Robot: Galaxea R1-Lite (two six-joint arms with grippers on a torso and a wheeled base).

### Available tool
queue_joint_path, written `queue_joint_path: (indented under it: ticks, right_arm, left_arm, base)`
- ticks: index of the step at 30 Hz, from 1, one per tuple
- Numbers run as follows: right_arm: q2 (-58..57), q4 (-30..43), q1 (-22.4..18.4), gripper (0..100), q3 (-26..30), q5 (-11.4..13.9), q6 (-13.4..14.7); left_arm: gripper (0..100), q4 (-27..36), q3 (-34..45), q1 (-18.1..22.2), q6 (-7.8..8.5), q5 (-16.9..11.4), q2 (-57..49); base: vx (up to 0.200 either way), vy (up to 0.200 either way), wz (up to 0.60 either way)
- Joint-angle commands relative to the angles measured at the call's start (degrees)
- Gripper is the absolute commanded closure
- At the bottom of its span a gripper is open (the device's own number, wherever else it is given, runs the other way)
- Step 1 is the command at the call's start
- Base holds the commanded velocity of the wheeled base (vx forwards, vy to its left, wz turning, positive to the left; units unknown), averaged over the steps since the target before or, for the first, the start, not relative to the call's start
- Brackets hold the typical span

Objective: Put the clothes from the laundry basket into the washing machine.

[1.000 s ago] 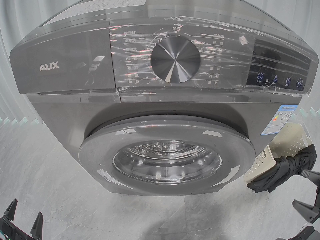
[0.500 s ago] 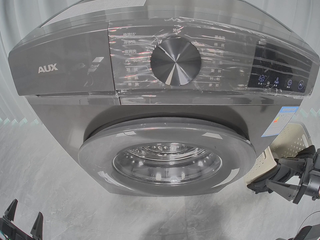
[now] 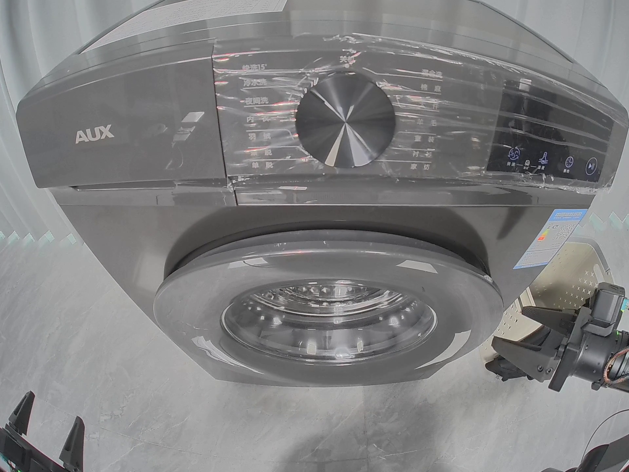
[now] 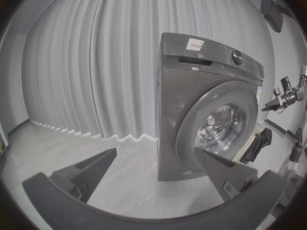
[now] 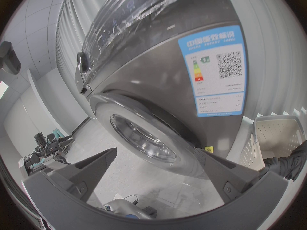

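Note:
The grey washing machine [image 3: 327, 185] stands before me with its round glass door [image 3: 327, 309] closed. To its right is the cream laundry basket [image 3: 576, 273], with a black garment [image 3: 499, 366] draped over its rim. My right gripper [image 3: 519, 334] hovers open in front of that garment, hiding most of it, with nothing between its fingers. The garment [image 5: 287, 165] and the basket [image 5: 278, 134] lie just beyond my right gripper [image 5: 153, 163]. My left gripper [image 3: 47, 421] is open and low at the near left, far from the machine [image 4: 208, 112].
Pale tiled floor [image 3: 98, 335] spreads wide in front of and to the left of the machine. White curtains [image 4: 80, 74] hang behind it. Plastic film covers the control panel and dial [image 3: 345, 120].
My right gripper has come in from the lower right edge and swung left in front of the black garment and basket. The head view shifted slightly. The left gripper stayed put.

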Motion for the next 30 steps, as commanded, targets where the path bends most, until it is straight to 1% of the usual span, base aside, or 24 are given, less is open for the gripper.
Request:
queue_joint_path:
  ticks: [1,10,14,17,25,27,30]
  right_arm:
    - [3.5,-0.6,0.5,0,-1.0,0.1,-0.2]
    - [9.0,-6.7,0.1,0,-1.8,-0.1,-0.6]
    - [11.4,-8.2,0.0,0,-2.6,-0.1,-1.6]
    - [12.7,-8.3,0.2,0,-3.1,-0.1,-1.7]
    - [12.0,-8.2,0.5,0,-2.0,0.3,-1.7]
    - [10.6,-8.2,0.5,0,-0.2,0.3,-1.7]
    - [7.6,-8.1,0.2,0,0.7,0.5,-1.7]
  left_arm:
    - [0,0.0,1.0,0.0,-0.06,0.0,-0.9]
    - [0,-0.1,1.0,0.0,-0.06,0.0,-0.9]
    - [0,0.0,1.0,0.0,-0.06,0.0,-0.9]
    - [0,0.0,1.0,0.0,-0.06,0.0,-0.9]
    - [0,0.0,1.0,0.0,-0.06,0.0,-0.9]
    - [0,-0.1,1.0,0.0,-0.06,0.0,-0.9]
    - [0,-0.1,1.0,0.0,-0.15,0.0,-0.9]
  base:
    - [0.0,0.0,0.0]
    - [0.0,0.0,0.0]
    - [0.0,0.0,0.0]
    - [0.0,0.0,0.0]
    - [0.0,0.0,0.0]
    - [0.0,0.0,0.0]
    - [0.0,0.0,0.0]
